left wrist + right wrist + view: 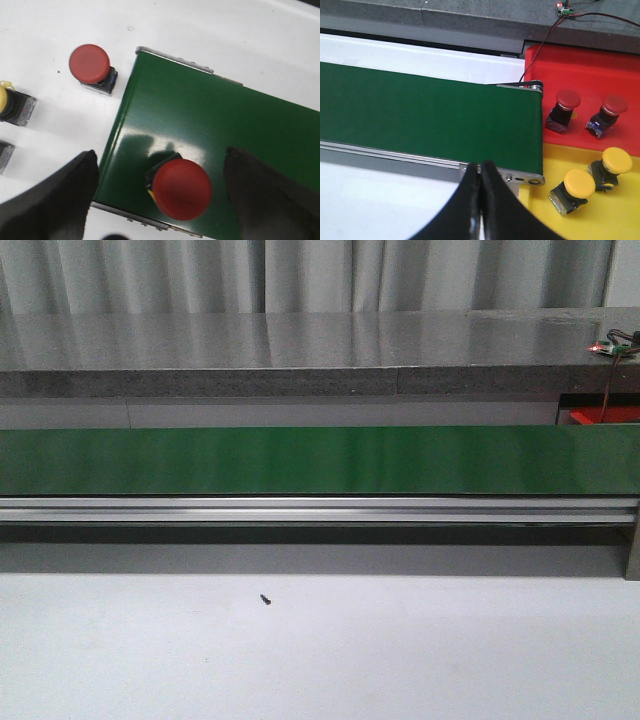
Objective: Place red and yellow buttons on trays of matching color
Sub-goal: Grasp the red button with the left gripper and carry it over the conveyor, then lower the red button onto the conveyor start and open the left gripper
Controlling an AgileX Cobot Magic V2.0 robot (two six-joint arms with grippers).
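In the left wrist view my left gripper (159, 165) is open above the green belt's end, its fingers either side of a red button (181, 189) that stands on the belt without touching them. Another red button (90, 64) and a yellow button (4, 100) sit on the white table beside the belt. In the right wrist view my right gripper (480, 172) is shut on nothing, over the belt's near rail. The red tray (580, 65) holds two red buttons (566, 102) (612, 106); the yellow tray (600, 220) holds two yellow buttons (579, 184) (616, 161). Neither gripper shows in the front view.
The green conveyor belt (300, 460) runs across the table with an aluminium rail (300, 508) along its front. A grey counter (300, 350) lies behind. A small black screw (265, 598) rests on the white table. A grey block edge (5, 155) lies near the yellow button.
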